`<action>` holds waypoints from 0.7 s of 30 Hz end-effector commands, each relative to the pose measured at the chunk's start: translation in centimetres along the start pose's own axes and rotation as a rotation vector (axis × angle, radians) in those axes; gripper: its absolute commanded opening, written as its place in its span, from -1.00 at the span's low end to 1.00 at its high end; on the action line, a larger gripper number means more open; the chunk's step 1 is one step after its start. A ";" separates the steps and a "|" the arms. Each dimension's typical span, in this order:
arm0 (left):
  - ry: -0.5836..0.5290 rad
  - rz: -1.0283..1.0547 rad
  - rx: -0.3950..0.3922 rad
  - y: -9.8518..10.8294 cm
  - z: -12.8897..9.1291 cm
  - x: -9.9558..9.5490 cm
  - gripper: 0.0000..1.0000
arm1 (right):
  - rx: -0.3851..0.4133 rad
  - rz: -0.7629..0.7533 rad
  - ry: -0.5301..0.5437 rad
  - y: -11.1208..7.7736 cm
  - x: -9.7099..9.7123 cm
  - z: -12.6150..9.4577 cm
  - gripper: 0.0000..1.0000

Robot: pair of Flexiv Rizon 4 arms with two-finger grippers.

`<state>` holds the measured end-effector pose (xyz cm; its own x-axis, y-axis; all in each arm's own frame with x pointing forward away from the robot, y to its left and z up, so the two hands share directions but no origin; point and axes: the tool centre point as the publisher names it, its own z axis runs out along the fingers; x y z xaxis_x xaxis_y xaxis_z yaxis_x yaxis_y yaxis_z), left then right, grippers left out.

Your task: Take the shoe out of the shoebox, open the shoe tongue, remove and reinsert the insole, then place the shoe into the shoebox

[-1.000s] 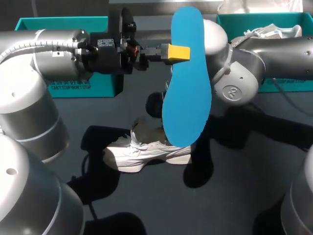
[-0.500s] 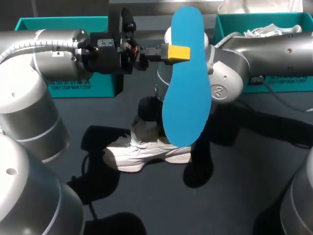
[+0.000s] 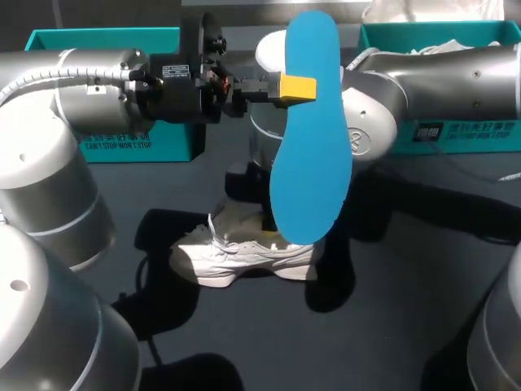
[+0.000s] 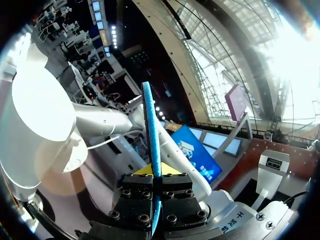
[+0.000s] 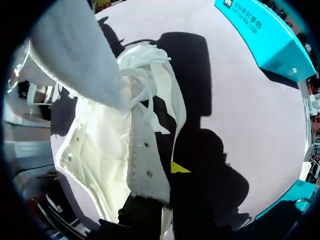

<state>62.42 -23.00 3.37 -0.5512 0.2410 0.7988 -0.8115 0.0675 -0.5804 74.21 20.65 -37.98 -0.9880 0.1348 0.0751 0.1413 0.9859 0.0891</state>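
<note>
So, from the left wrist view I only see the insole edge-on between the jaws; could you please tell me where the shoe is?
Observer: The shoe stands on its sole on the table, below the lower end of the insole in the head view.
Operator: Thank you. Where is the right arm?
Observer: The right arm is bent down over the shoe, passing behind the insole as the head camera sees it.
Operator: And the shoebox?
Observer: A teal shoebox sits at the table's far right, behind that arm.
</note>
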 end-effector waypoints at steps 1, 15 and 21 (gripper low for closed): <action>-0.001 0.000 0.001 0.0 0.1 0.0 -1.00 | -0.068 0.360 0.035 -0.7 0.8 -0.9 -1.00; -0.001 0.000 0.001 0.0 0.1 0.0 -1.00 | -0.092 0.373 0.030 -0.7 0.6 -1.4 -1.00; -0.001 0.000 0.001 0.0 0.1 0.0 -1.00 | -0.151 0.769 0.150 -1.2 1.1 -2.3 -1.00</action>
<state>62.42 -23.00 3.37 -0.5512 0.2410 0.7988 -0.8115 0.0675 -0.5804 73.39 19.98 -36.45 -0.7932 0.5756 0.1991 0.6015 0.7916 0.1076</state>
